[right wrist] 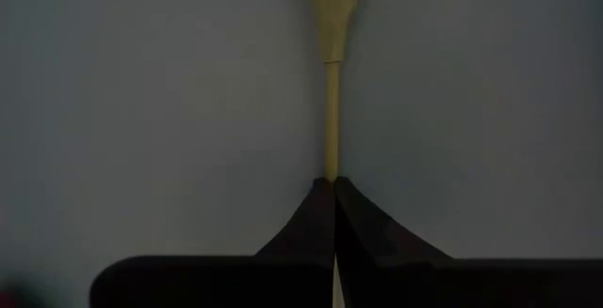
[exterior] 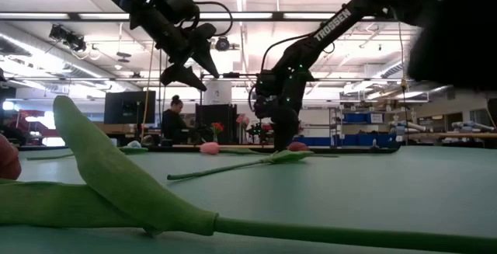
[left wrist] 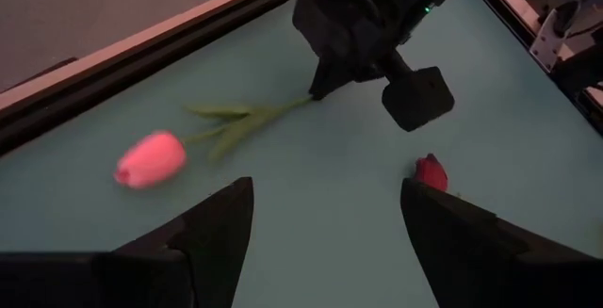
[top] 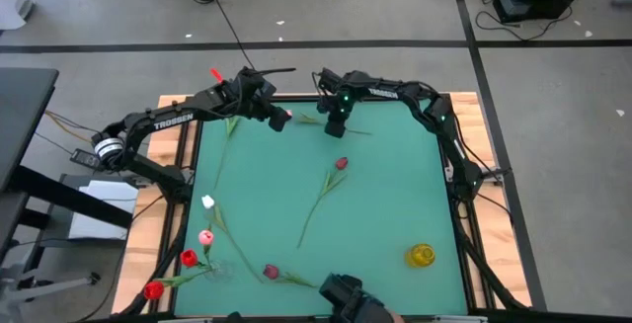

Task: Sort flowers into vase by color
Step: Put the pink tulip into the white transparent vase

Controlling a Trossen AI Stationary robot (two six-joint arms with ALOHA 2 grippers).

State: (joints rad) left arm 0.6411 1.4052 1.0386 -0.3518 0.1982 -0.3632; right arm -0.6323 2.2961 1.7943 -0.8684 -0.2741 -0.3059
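A pink flower lies near the table's far edge, its head [left wrist: 151, 160] toward the left and its leafy stem [left wrist: 247, 118] running right. My right gripper [right wrist: 334, 184] stands over that stem and is shut on it. My left gripper [left wrist: 325, 216] hangs open in the air just left of the pink head [top: 287, 116], touching nothing. A red flower [top: 341, 163] lies mid-table, with its stem toward the near side. Several more flowers, white [top: 207, 201], pink [top: 205, 236], red [top: 189, 258] and maroon [top: 271, 272], lie at the near left corner. My right gripper pinches the pink flower's thin stem [right wrist: 332, 148] between its two fingertips, past the leaves on the side away from the head. The fingers come steeply from above and close across the stem. The flower lies flat on the green table.
A yellow vase [top: 421, 255] stands near the right front corner. A dark camera mount [top: 346, 295] sits at the near edge. A large green leaf [exterior: 116, 176] lies right in front of the low camera. The green mat [top: 395, 204] is bare between the red flower and the yellow vase.
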